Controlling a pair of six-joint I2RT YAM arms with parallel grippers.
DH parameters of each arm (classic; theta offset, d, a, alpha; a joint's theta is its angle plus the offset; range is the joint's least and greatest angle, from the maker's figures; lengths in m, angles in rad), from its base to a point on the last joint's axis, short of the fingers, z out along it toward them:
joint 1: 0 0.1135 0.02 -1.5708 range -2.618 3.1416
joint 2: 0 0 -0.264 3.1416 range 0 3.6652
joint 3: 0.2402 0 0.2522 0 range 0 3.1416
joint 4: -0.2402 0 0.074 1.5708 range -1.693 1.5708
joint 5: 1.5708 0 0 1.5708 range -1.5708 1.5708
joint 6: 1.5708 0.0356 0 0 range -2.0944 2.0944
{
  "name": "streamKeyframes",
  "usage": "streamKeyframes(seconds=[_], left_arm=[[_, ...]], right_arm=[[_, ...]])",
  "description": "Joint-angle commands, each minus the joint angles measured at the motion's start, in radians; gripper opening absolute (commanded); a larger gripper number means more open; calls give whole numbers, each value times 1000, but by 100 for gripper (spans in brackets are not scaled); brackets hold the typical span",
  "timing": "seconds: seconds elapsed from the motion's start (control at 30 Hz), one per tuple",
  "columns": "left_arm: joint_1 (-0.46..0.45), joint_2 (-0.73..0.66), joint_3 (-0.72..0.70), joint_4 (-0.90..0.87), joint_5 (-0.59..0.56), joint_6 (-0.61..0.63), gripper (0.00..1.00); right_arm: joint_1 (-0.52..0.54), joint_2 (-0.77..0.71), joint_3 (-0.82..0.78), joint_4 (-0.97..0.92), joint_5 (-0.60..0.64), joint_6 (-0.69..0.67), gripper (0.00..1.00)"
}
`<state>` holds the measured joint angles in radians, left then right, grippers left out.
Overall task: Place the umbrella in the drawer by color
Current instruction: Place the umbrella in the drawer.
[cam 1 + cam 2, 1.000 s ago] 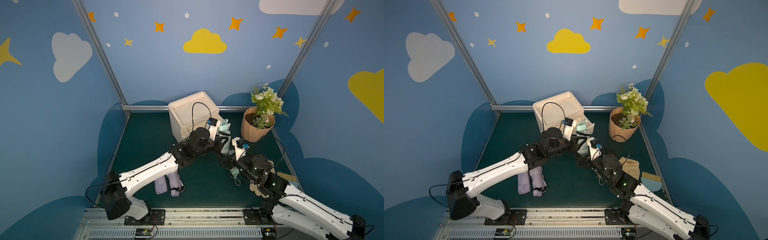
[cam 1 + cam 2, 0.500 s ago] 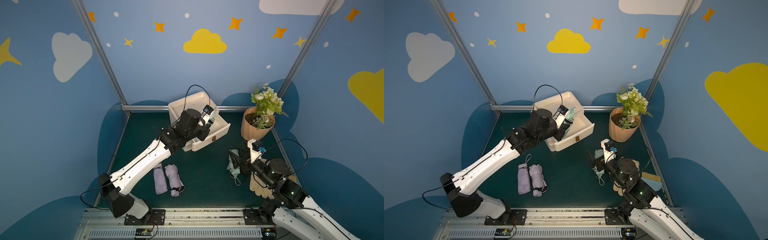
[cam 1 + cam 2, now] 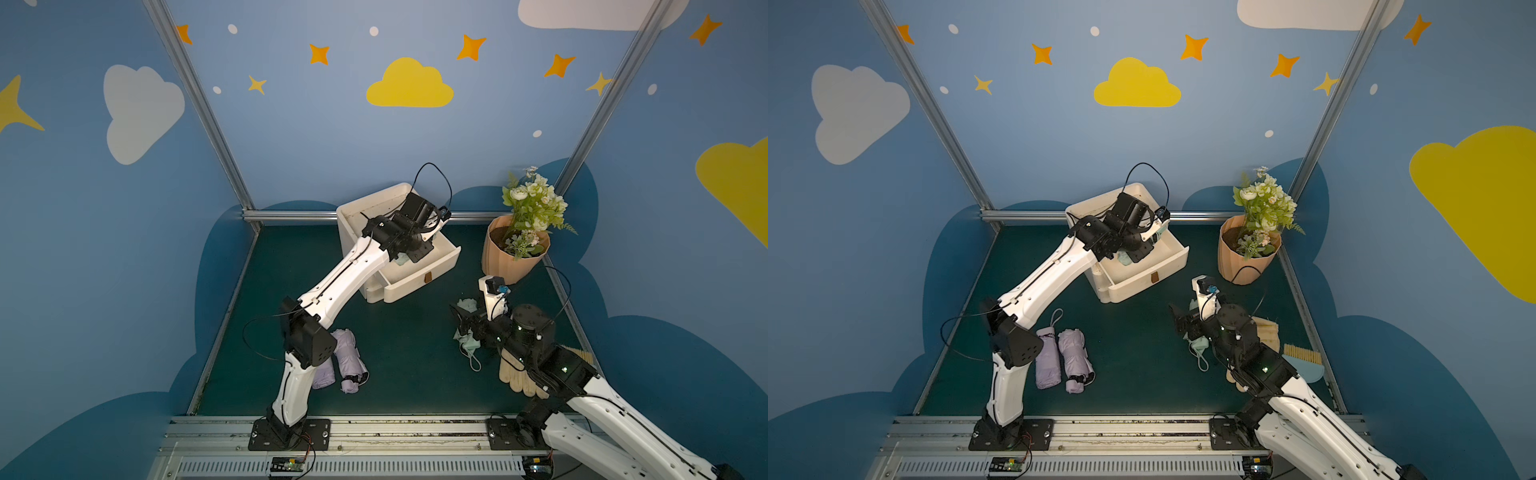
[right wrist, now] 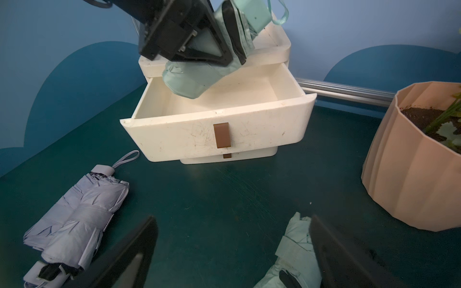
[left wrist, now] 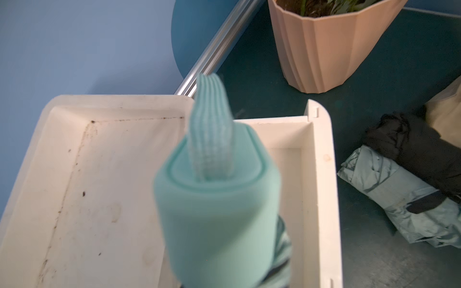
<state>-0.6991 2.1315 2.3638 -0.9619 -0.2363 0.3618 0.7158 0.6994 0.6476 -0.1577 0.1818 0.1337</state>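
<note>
My left gripper (image 4: pixel 224 45): clamped on mint umbrella (image 4: pixel 189 79), just carried over the open drawer (image 4: pixel 219 124).
My right gripper (image 4: pixel 233 224): wide open, empty, pulled back.
Next: release, I judge.

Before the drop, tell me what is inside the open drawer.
What shows of the drawer inside is bare. The mint umbrella, clamped in the left gripper, hangs tilted over it and covers the back part.
</note>
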Motion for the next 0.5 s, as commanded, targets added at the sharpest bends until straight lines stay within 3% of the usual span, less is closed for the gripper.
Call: streamKeyframes(seconds=[0.0,0.17,0.33,0.47], left_arm=[[-12,84,161,-136,-109,61,6],[-28,168,238,-154,-227,130,16],[-25,166,237,-136,-230,140,42],[-25,169,237,-128,-268,160,52]], right_arm=[[-13,-1,-14,-5,-4,29,98],[-36,-14,-34,7,-20,46,98],[-58,-15,-41,7,-42,59,98],[-72,-8,-38,5,-54,67,98]])
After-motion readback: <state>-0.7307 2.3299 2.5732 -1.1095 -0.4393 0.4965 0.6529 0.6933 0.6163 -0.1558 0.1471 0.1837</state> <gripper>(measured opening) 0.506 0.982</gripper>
